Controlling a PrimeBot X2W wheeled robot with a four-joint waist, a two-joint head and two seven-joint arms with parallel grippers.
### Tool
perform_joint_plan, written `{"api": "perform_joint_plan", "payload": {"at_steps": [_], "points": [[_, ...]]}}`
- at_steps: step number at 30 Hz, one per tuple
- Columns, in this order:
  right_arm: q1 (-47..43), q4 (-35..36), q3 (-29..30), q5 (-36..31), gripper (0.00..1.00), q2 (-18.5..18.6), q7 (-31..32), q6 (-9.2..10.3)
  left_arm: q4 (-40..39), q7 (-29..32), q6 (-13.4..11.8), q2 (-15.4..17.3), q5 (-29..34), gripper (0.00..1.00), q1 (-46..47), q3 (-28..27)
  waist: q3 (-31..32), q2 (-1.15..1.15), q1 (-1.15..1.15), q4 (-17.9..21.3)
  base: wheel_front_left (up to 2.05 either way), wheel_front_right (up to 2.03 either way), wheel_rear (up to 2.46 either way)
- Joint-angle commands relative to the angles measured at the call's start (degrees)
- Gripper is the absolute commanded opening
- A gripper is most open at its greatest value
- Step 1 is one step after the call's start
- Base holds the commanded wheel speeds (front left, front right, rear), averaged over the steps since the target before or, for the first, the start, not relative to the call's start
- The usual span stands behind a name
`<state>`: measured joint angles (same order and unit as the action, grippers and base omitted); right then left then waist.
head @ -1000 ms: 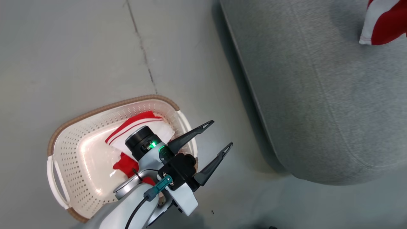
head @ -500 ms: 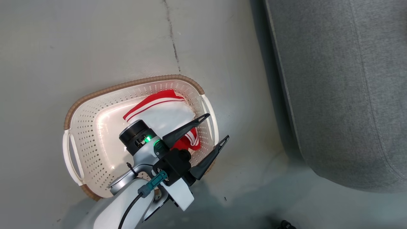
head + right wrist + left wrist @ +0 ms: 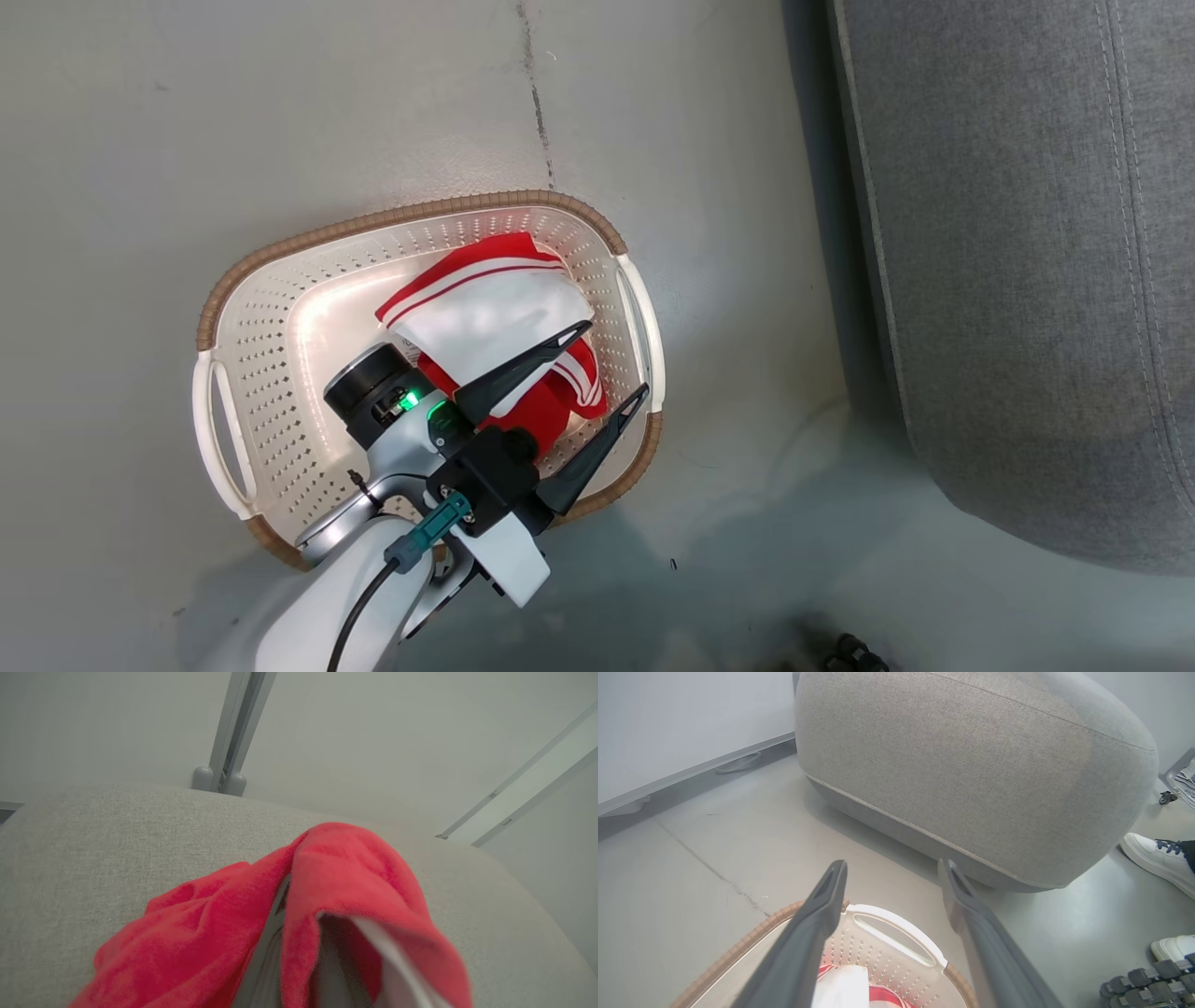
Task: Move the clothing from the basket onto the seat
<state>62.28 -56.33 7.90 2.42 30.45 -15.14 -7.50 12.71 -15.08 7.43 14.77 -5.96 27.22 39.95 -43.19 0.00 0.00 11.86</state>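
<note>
Here, in the basket (image 3: 271, 411), one red-and-white garment (image 3: 485, 308) (loosely bunched)

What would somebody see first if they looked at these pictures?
The red-and-white striped garment pops out first, crumpled in the white basket on the grey floor, with the left tool open over it. Next comes the bright red garment, bunched up close in the right wrist view against the big grey seat.
</note>
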Motion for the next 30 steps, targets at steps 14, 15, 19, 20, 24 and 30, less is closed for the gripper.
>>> {"api": "perform_joint_plan", "payload": {"at_steps": [14, 15, 19, 20, 24, 30], "points": [[1.25, -14.68, -5.10, 6.03, 1.00, -1.32, 1.34, 0.00, 0.64, -0.05, 0.07, -0.61, 0.91, 1.00, 0.15, 0.19, 2.38, 0.00, 0.00, -0.47, 0.00, 0.00, 0.00], [1.43, -14.88, -5.62, 6.23, 1.00, -1.25, 1.26, 0.00, 0.75, -0.05, 0.07, -0.77, 0.87, 1.00, -0.02, 0.16, 2.66, 0.00, 0.00, -0.42, 0.00, 0.00, 0.00], [1.58, -16.08, -5.64, 7.42, 1.00, -0.02, 1.71, 0.01, 0.99, -0.05, 0.07, -1.46, 0.77, 1.00, -0.59, 0.61, 4.34, 0.00, 0.00, -0.14, 0.00, 0.00, 0.00], [1.29, -16.23, -5.76, 7.52, 1.00, -0.03, 1.80, 0.01, 0.99, -0.05, 0.07, -1.53, 1.39, 1.00, -0.45, 0.97, 4.93, 0.00, 0.00, -0.06, 0.00, 0.00, 0.00], [-0.97, -16.97, -7.12, 6.54, 1.00, 0.61, 2.41, 0.01, 1.69, -0.05, 0.07, -3.03, 1.97, 1.00, -0.52, 1.66, 8.84, 0.00, 0.00, 0.34, 0.00, 0.00, 0.00], [-3.49, -17.33, -10.50, 6.22, 1.00, 0.45, 5.09, 0.01, 2.12, -0.05, 0.07, -5.52, 0.64, 1.00, -2.57, 1.28, 15.27, 0.00, 0.00, 1.10, 0.00, 0.00, 0.00]]}}
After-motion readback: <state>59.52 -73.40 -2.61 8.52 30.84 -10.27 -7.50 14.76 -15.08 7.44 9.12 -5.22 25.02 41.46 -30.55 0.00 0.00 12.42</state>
